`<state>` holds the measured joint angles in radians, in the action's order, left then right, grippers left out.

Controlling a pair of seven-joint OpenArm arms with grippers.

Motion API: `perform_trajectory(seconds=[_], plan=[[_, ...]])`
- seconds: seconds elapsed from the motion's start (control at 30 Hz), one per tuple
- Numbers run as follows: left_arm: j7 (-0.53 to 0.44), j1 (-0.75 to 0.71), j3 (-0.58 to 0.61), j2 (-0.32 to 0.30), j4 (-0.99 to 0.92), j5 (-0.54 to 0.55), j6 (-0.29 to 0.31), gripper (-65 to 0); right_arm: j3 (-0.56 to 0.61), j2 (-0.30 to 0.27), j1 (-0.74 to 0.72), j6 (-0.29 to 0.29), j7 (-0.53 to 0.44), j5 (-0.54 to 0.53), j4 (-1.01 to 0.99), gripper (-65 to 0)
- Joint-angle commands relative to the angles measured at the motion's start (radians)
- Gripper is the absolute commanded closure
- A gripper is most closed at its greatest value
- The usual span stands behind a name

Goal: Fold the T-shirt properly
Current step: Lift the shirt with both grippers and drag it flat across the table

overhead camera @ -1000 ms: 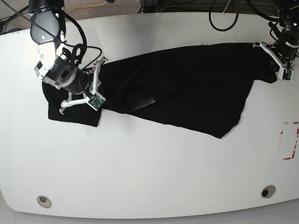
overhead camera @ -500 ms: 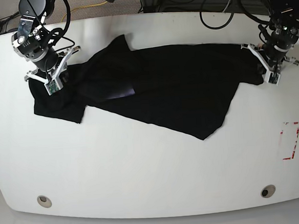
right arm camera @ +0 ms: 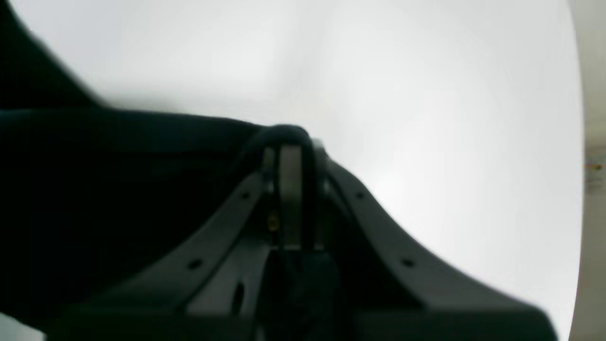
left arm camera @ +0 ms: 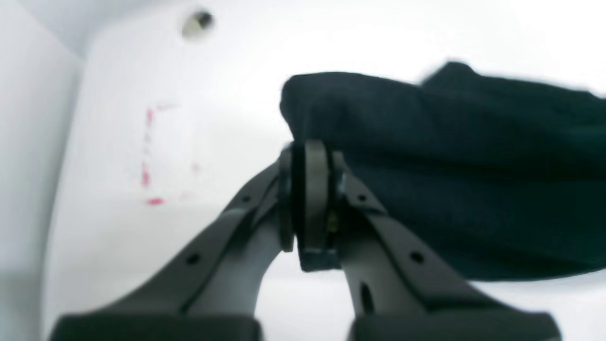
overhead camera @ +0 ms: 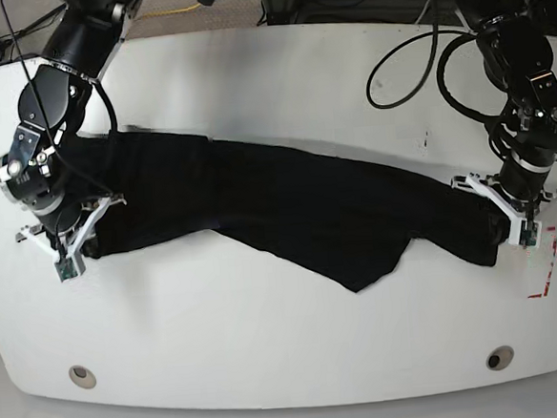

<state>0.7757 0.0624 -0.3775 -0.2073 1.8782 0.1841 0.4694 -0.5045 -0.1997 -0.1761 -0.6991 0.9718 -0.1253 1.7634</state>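
T-shirt (overhead camera: 288,208) stretched across white table (overhead camera: 268,334)

Robot lab bench, as I see it from my console.
I work on a bare white table (overhead camera: 267,325) with red tape marks (overhead camera: 542,265) at four o'clock and loose black cables (overhead camera: 408,9) massed at twelve.

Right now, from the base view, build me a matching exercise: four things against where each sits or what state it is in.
Things:
1. T-shirt
2. left end effector
3. right end effector
4. red marking

Places or states:
A. shut on cloth, view's left
B. stretched across the table
C. shut on cloth, view's right
D. on the table, near its right edge

Pairs: 1-B, 2-C, 3-A, 4-D
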Motion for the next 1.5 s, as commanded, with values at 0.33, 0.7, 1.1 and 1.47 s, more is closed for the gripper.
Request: perform_trajectory(seconds=[0.33, 0.7, 1.1, 1.47], plan=[[0.107, 0.319, -0.005, -0.021, 0.021, -0.186, -0.007, 0.0, 0.168, -0.079, -0.328, 0.001, -0.023, -0.007, -0.132, 0.0], [0.109, 0.583, -0.007, -0.070, 0.008, -0.193, -0.007, 0.0, 0.300, -0.131, -0.629, 0.001, 0.026, -0.007, -0.218, 0.0], [0.110, 0.824, -0.005, -0.099, -0.095, -0.185, -0.005, 0.0, 0.387, -0.202, -0.899, 0.001, 0.155, -0.015, -0.159, 0.0], [0.110, 0.684, 0.028, -0.091, -0.059, -0.180, 0.002, 0.0, 0.301, -0.225, -0.615, 0.001, 0.213, -0.015, 0.096, 0.0]])
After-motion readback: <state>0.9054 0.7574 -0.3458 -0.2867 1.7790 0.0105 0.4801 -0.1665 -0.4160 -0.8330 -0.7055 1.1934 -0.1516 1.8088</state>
